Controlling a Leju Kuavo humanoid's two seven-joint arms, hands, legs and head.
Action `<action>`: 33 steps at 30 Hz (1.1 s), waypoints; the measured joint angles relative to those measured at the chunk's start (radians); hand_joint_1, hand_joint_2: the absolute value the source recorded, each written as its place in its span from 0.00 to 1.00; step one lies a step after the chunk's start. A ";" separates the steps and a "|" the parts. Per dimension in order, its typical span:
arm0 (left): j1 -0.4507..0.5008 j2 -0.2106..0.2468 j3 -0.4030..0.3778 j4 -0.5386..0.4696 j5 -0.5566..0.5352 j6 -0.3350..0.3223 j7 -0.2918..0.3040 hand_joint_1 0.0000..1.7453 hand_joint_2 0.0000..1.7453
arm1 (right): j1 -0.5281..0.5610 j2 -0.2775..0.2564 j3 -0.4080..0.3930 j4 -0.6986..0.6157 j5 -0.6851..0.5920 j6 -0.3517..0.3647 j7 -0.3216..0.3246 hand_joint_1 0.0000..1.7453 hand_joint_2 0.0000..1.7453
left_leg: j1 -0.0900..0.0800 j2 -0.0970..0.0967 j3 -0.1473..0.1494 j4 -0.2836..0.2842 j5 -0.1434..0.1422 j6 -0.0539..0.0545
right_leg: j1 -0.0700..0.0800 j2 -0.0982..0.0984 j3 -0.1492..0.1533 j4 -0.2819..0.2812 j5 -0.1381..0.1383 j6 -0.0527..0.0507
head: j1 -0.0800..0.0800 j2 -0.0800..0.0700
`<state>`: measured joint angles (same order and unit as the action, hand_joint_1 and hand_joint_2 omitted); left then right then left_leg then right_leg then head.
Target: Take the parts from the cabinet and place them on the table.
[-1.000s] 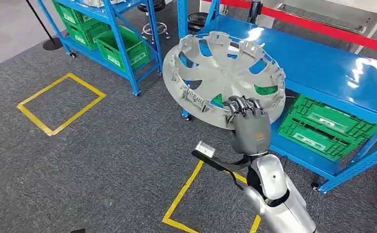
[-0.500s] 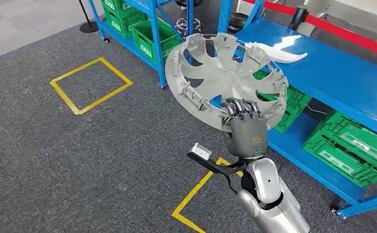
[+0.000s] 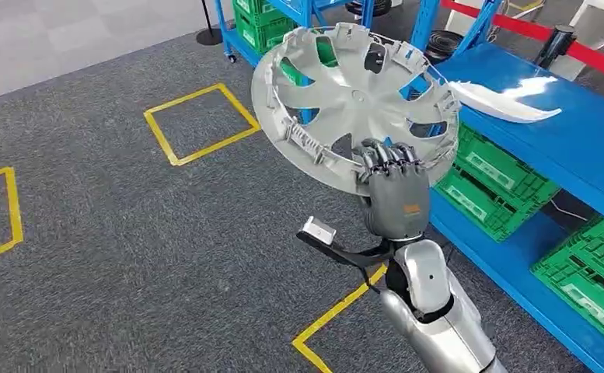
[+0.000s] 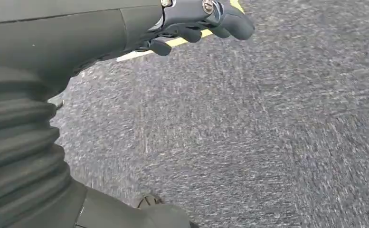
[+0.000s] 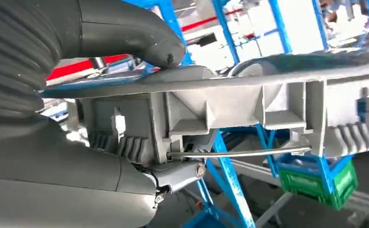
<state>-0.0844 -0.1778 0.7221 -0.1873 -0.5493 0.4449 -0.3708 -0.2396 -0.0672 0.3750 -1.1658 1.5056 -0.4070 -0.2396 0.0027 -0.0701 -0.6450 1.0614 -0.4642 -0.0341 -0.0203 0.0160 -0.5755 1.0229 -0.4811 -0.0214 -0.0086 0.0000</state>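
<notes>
A large grey wheel cover point(image 3: 353, 101) with open spokes is held up, tilted, in front of me. My right hand point(image 3: 393, 198) grips its near rim from below, with the fingers hooked over the edge. In the right wrist view the thumb point(image 5: 139, 38) presses on the wheel cover's rim point(image 5: 230, 104), its clips and wire ring facing the camera. The blue table point(image 3: 586, 148) stands to the right, beyond the cover. My left hand point(image 4: 196, 23) hangs over the grey carpet, fingers loosely bent around nothing.
A white curved part point(image 3: 508, 101) lies on the blue table. Green crates point(image 3: 493, 183) sit on the shelf under it. A blue rack with green crates point(image 3: 271, 19) stands at the back. Yellow floor squares point(image 3: 201, 124) mark the carpet. A red barrier point(image 3: 594, 54) runs behind the table.
The whole picture has shifted, so the camera has moved; the table and floor squares sit differently and the white part has come into view. My right hand keeps the same grip on the wheel cover.
</notes>
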 joint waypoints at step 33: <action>-0.002 -0.017 0.016 0.003 0.004 0.010 0.040 0.00 1.00 | -0.003 -0.019 0.003 -0.018 0.025 0.016 0.011 1.00 1.00 | 0.004 0.055 -0.087 0.184 -0.096 -0.004 | 0.011 -0.033 0.000 -0.006 0.005 -0.008 | -0.001 0.000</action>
<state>-0.0862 -0.1953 0.7385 -0.1846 -0.5451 0.4547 -0.3311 -0.2427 -0.0866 0.3780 -1.1841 1.5305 -0.3906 -0.2289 0.0067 -0.0148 -0.7316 1.2453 -0.5606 -0.0379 -0.0096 -0.0171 -0.5759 1.0173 -0.4760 -0.0299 -0.0095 0.0000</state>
